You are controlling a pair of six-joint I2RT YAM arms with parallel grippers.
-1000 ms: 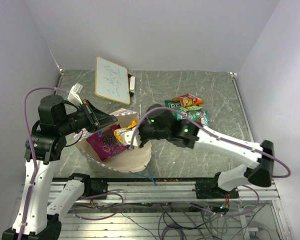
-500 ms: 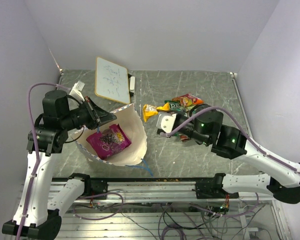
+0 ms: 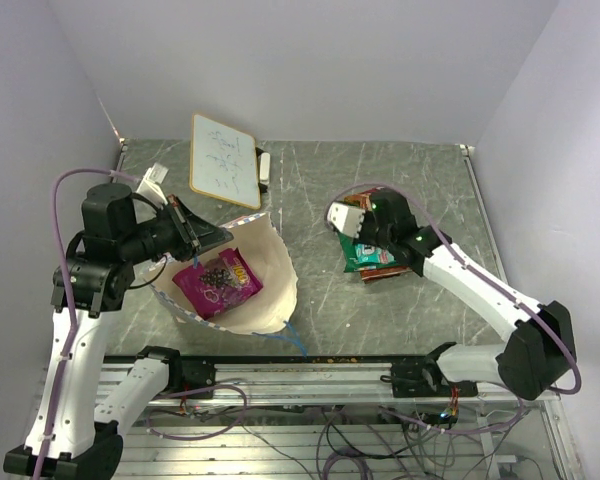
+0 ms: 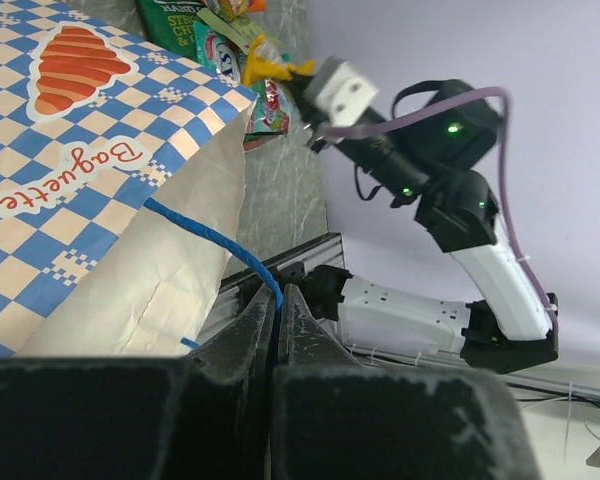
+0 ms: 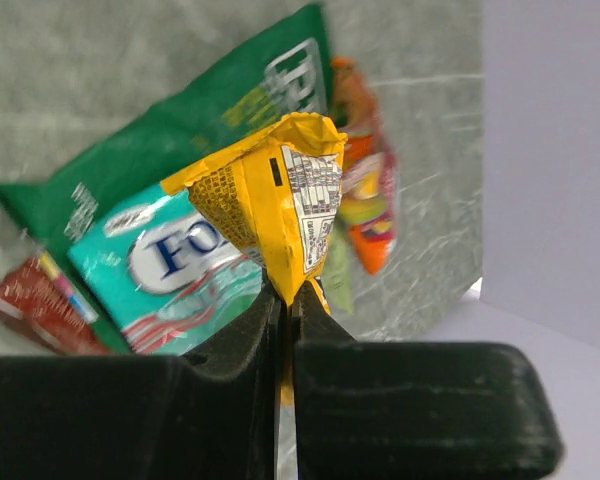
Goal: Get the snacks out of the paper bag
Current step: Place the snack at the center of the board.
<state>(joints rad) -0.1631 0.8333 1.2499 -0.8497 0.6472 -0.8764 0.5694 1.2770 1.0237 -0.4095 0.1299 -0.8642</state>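
My right fingers point(image 5: 230, 345): pinching yellow packet point(image 5: 280, 205), above green packet point(image 5: 210, 120) and teal packet point(image 5: 145, 255). My left fingers point(image 4: 230, 345): clamped on paper bag point(image 4: 100, 150) blue cord handle point(image 4: 210, 240); magenta packet point(image 3: 217, 282) inside.

A dull grey-green surface point(image 3: 310, 190) with pale, scratch-like veining fills the middle of the top view. Plain, pale lavender-white walls close it in: a back wall point(image 3: 310, 70), a left wall point(image 3: 30, 120) and a right wall point(image 3: 560, 150). A white board point(image 3: 224, 160) with scribbles lies at the back left. A metal rail point(image 3: 310, 370) runs along the near edge, with loose cables point(image 3: 330, 440) beneath. The light is soft and even.
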